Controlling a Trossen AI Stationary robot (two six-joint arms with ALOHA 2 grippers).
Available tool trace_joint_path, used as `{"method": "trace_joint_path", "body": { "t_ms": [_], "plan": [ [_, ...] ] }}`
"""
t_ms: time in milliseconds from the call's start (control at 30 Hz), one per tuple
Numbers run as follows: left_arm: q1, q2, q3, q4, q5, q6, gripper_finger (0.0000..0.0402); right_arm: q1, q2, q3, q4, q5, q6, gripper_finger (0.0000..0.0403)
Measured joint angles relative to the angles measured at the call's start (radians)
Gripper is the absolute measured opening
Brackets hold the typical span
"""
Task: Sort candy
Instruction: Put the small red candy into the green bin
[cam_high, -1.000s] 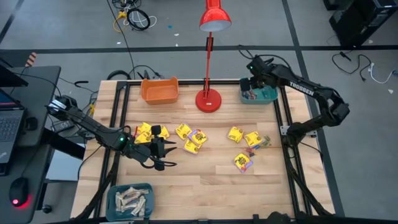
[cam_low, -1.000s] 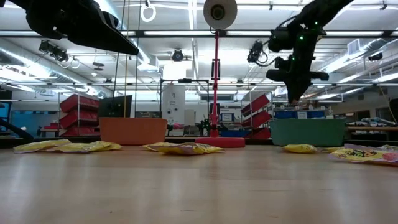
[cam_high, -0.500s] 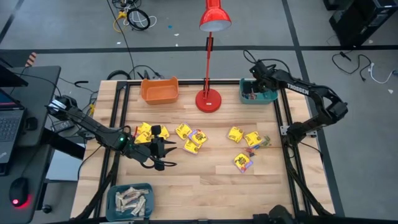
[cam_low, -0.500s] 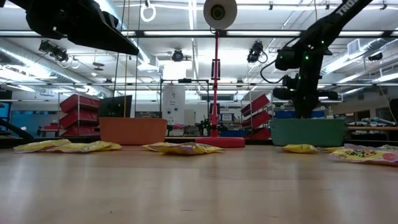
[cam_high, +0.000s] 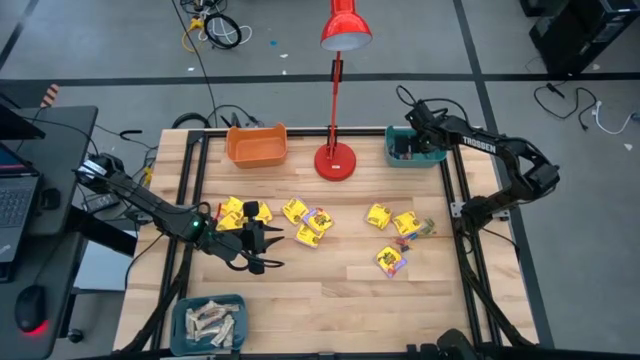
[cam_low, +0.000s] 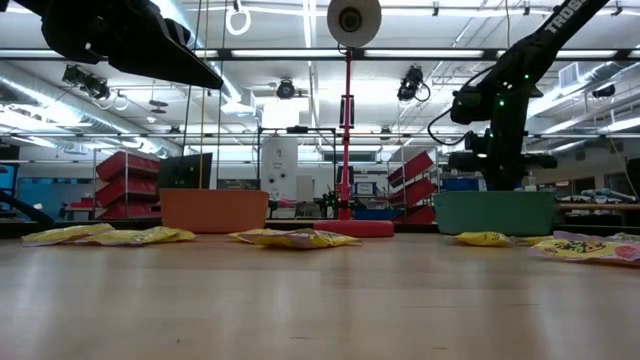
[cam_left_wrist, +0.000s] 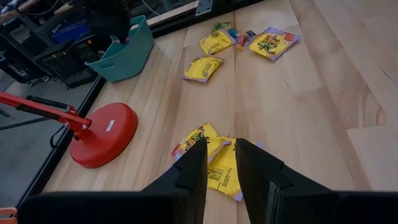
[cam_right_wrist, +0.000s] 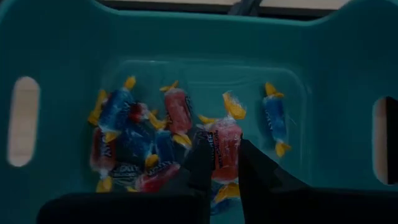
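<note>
The right tool has been lowered into the teal bin beside the red lamp, a red candy held; the left tool, narrowly parted, is poised over yellow packets on the worktop.

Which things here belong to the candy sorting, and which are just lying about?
Job: yellow packets, beige bars, small wrapped sweets, teal bin, second teal bin, orange bin.
Lying about: red lamp, laptop, mouse.
</note>
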Motion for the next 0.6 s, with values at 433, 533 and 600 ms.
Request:
{"method": "trace_joint_path", "body": {
  "t_ms": [433, 533, 600],
  "plan": [
    [0.0, 0.0, 0.0, 0.0, 0.0, 0.0, 0.0088, -0.006, 0.0, -0.017, 0.023, 0.001, -0.02, 0.0055],
    [0.0, 0.0, 0.0, 0.0, 0.0, 0.0, 0.0088, -0.006, 0.0, -0.017, 0.022, 0.001, -0.021, 0.0061],
    [0.0, 0.0, 0.0, 0.0, 0.0, 0.0, 0.0088, -0.006, 0.0, -0.017, 0.022, 0.002, -0.02, 0.0066]
  ]
}}
